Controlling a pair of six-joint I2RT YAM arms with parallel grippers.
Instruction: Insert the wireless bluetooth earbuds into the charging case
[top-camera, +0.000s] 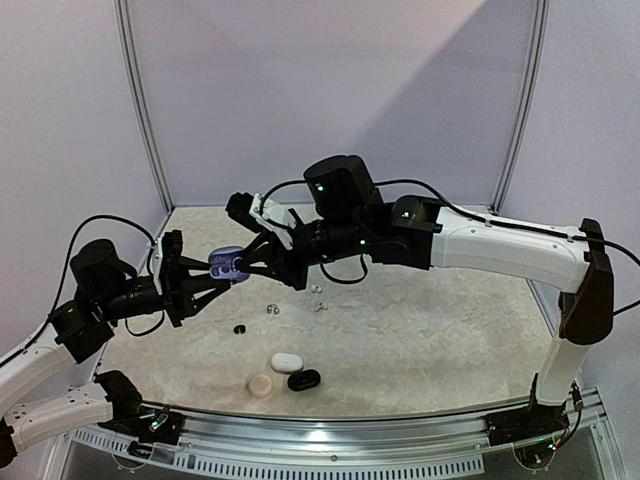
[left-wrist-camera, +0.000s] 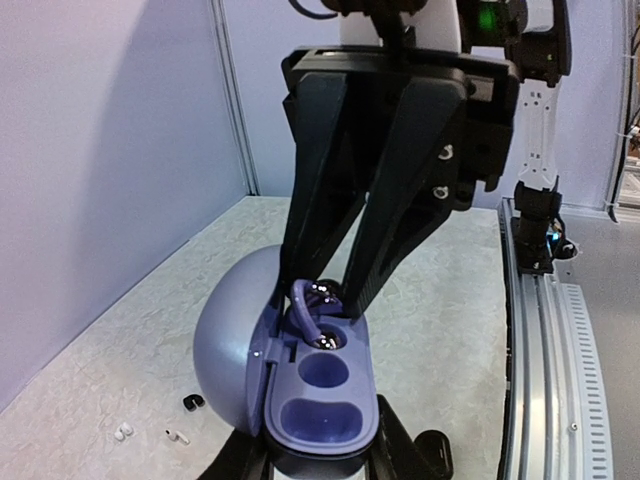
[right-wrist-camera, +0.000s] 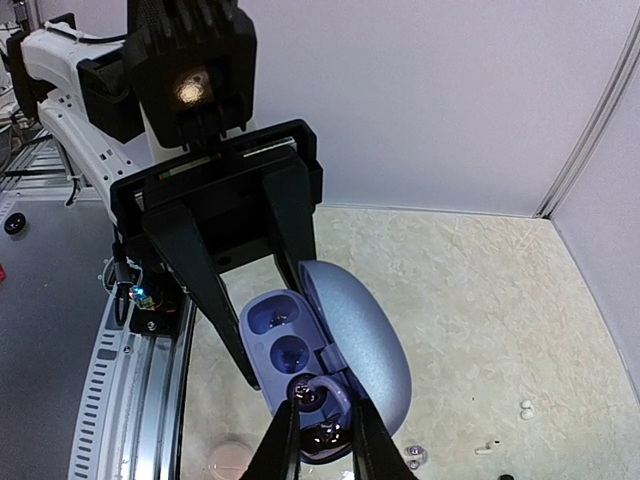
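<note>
A purple-blue charging case (top-camera: 226, 264) is held open in the air above the table by my left gripper (top-camera: 214, 269), which is shut on its base. In the left wrist view the case (left-wrist-camera: 325, 410) has its lid swung left and two wells empty. My right gripper (top-camera: 247, 262) meets it from the far side, shut on a purple ear-hook earbud (right-wrist-camera: 330, 392) that sits in the end well of the case (right-wrist-camera: 280, 335). The earbud (left-wrist-camera: 310, 303) also shows in the left wrist view between the right gripper's fingers (left-wrist-camera: 385, 190). Loose earbuds lie on the table: one black (top-camera: 239, 328), some whitish (top-camera: 271, 308).
A white case (top-camera: 286, 362), a black case (top-camera: 303, 380) and a peach case (top-camera: 260, 385) lie near the table's front edge. More small buds (top-camera: 318, 305) lie mid-table. Grey walls close the back and both sides. A metal rail (top-camera: 330, 440) runs along the front.
</note>
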